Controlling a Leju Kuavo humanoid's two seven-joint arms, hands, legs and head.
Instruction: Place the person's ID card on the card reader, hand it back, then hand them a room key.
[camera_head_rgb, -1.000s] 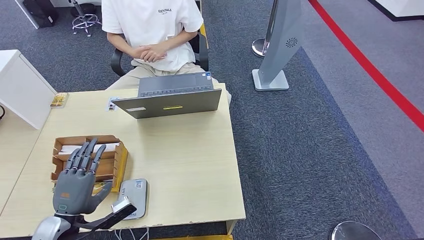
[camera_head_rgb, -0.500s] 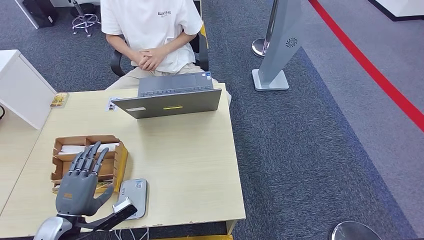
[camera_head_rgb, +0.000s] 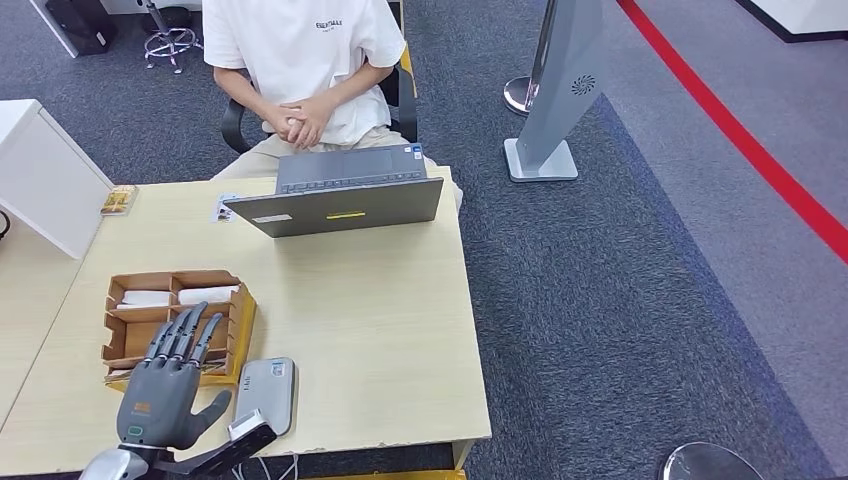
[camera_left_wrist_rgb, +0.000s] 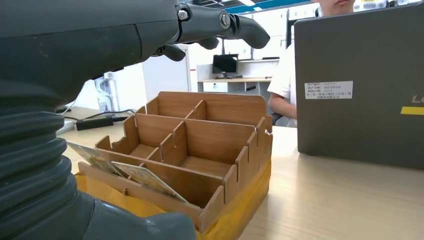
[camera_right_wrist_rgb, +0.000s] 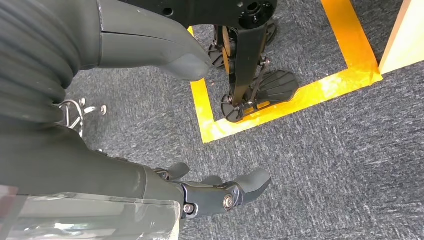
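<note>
Cards (camera_left_wrist_rgb: 142, 176) leaned in the nearest compartment of the wooden organizer (camera_head_rgb: 180, 318), which sat on the surface (camera_head_rgb: 370, 330) at about ten o'clock from the card reader (camera_head_rgb: 266, 392). My left hand (camera_head_rgb: 165, 390) hovered over the organizer's near edge, fingers (camera_head_rgb: 185, 330) stretched forward and apart, holding nothing. White cards (camera_head_rgb: 150, 297) lay in the far compartments. At twelve o'clock across the surface stood a grey laptop (camera_head_rgb: 340, 195), its back toward me, and beyond it sat a person (camera_head_rgb: 300, 60) with hands clasped. My right hand (camera_right_wrist_rgb: 220, 192) hung over the carpet floor (camera_right_wrist_rgb: 325, 150), fingers stretched open and holding nothing.
</note>
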